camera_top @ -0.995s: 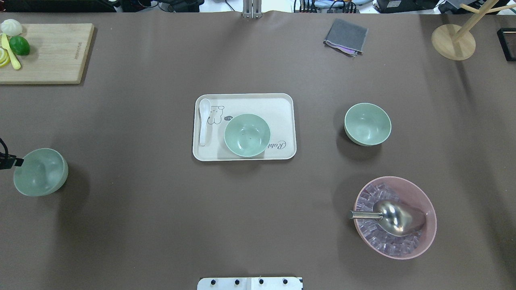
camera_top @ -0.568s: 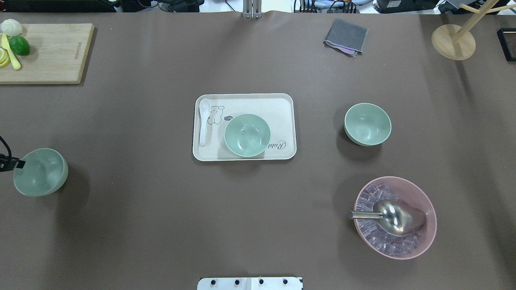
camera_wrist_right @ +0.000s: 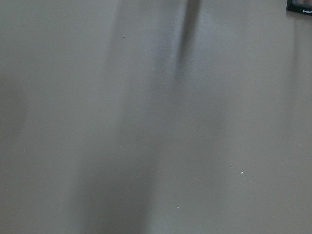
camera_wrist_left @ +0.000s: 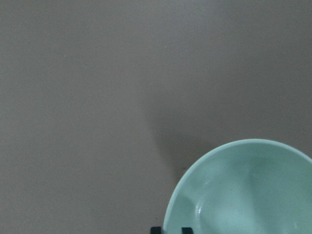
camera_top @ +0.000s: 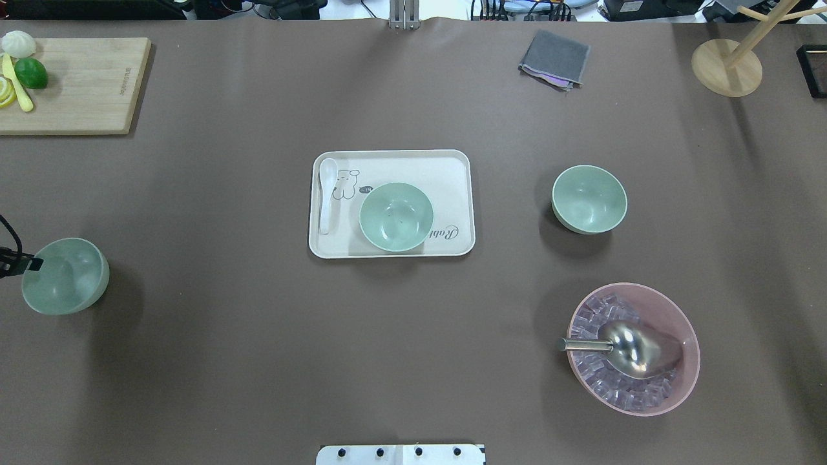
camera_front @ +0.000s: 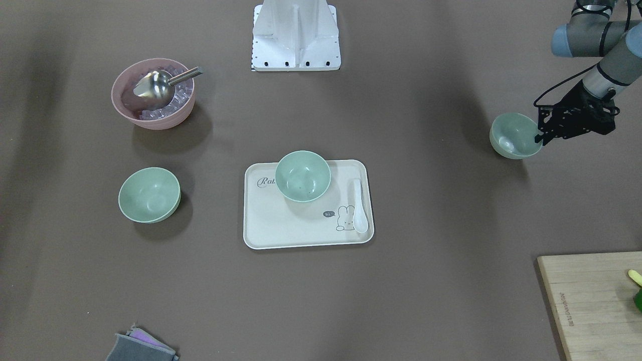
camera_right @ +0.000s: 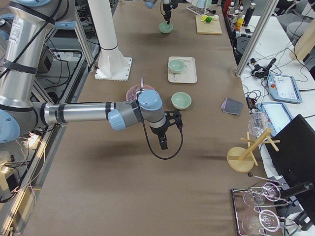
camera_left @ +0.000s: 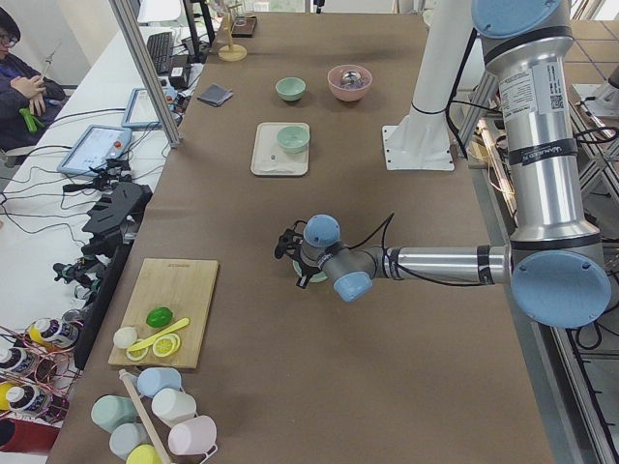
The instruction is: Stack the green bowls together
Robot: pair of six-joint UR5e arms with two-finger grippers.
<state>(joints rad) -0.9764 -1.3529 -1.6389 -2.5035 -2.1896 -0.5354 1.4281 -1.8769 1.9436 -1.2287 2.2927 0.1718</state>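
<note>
Three green bowls show. One green bowl (camera_top: 395, 216) (camera_front: 302, 176) sits on the cream tray (camera_top: 452, 168). Another (camera_top: 588, 198) (camera_front: 149, 194) stands on the table to the right of the tray. The third (camera_top: 64, 276) (camera_front: 514, 135) is at the far left edge, and my left gripper (camera_front: 539, 135) (camera_top: 26, 263) is closing on its outer rim. In the left wrist view that bowl (camera_wrist_left: 243, 195) fills the lower right, with the fingertips (camera_wrist_left: 156, 229) straddling its rim. My right gripper (camera_right: 163, 144) hovers over bare table near the right end; it is open.
A pink bowl (camera_top: 678, 387) of ice holds a metal scoop (camera_top: 636, 349) at the front right. A white spoon (camera_top: 327, 194) lies on the tray. A cutting board (camera_top: 84, 84) with fruit, a grey cloth (camera_top: 554, 58) and a wooden stand (camera_top: 727, 68) line the far edge.
The left gripper's tip has crept slightly inward and down along the left bowl's rim. None of the three bowls has moved.
</note>
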